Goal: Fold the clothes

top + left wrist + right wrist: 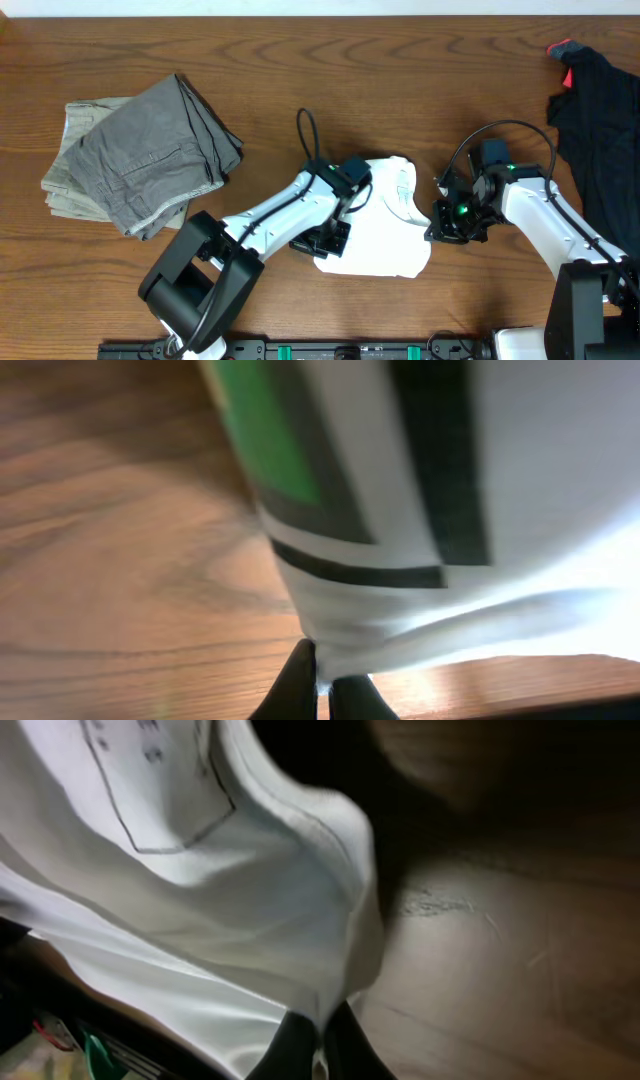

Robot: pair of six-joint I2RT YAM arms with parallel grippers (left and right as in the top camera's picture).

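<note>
The white T-shirt (pixel 385 225) lies bunched and partly folded at the table's centre. My left gripper (pixel 330 238) is at its left edge, shut on the white fabric (pixel 400 630); its fingertips (pixel 322 685) pinch a fold. My right gripper (pixel 447 222) is at the shirt's right edge, shut on the white cloth (pixel 250 920); its fingertips (pixel 320 1045) clamp a hem. A printed label outline shows on the shirt in the right wrist view (pixel 150 790). The grey-khaki trousers (pixel 140 155) lie folded at the left. The black garment (pixel 600 120) lies crumpled at the far right.
The wooden table (pixel 300 60) is bare at the back. A small red piece (pixel 562 47) sits at the top of the black garment. Cables loop above both arms. A dark rail (pixel 350 350) runs along the front edge.
</note>
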